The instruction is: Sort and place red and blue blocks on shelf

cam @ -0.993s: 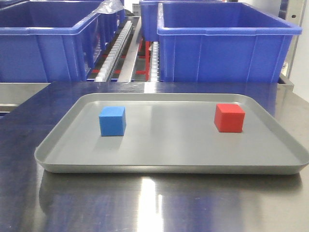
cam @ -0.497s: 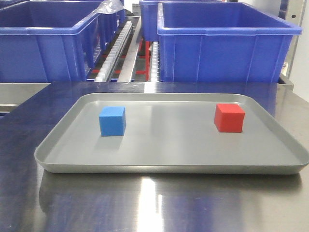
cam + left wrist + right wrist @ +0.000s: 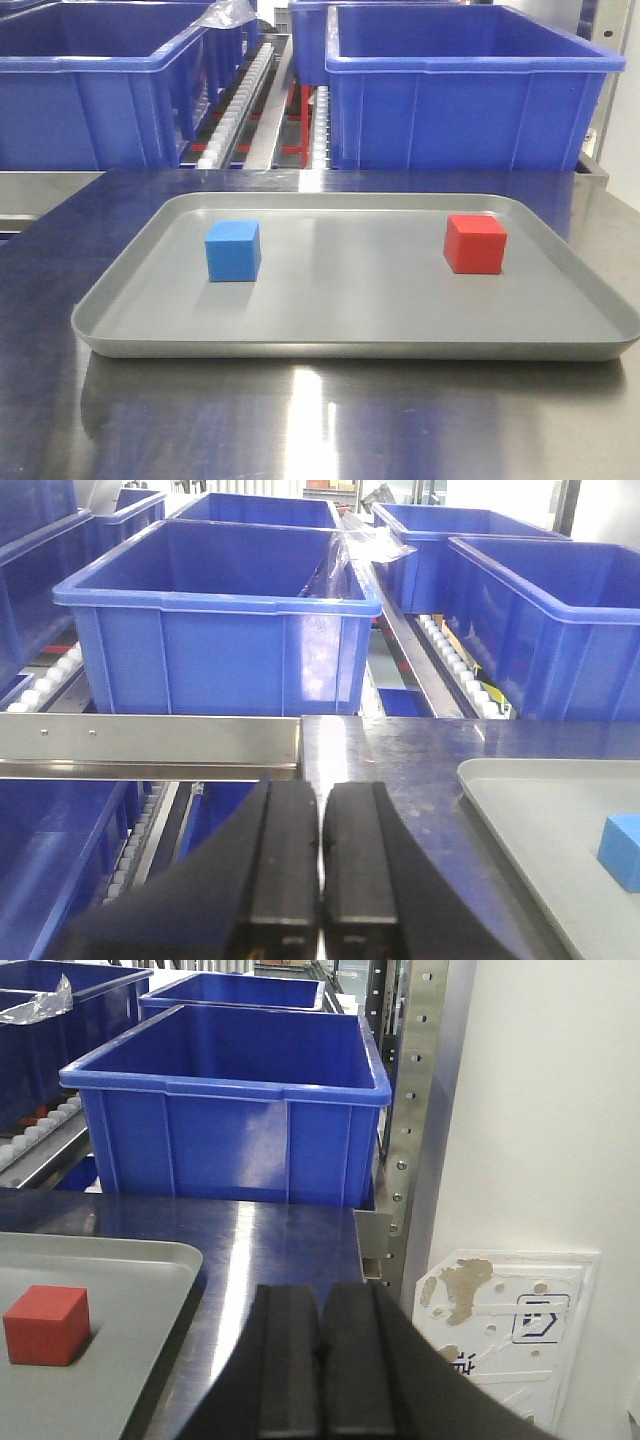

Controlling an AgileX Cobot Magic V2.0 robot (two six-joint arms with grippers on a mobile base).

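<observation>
left gripper (image 3: 321, 815) has its black jaws pressed together with nothing between them, low over the left end of the shiny steel tabletop (image 3: 300, 430), to the left of the flat grey tray (image 3: 350, 345)

behind it runs the metal roller shelf (image 3: 150, 742), with a brushed front rail and white rollers, carrying a large blue plastic bin (image 3: 220, 660)

the sky blue matte cube (image 3: 233, 250) sits upright on the left part of the tray, well apart from the bright red matte cube (image 3: 475, 243) on the right part; both lie flat on the tray floor, touching nothing else

a second blue bin (image 3: 460, 100) stands on the shelf behind the red cube

right gripper (image 3: 320, 1325) is likewise closed and empty, off the tray's right edge, with the red cube near on its left

change: none; the front view matches both earlier front pictures, with cubes and tray in the same spots and no arm showing there

judgement: the task is not begun and both cubes are unpicked; each gripper would need to open before reaching its nearer cube, blue for the left and red for the right, then carry it back to the shelf
</observation>
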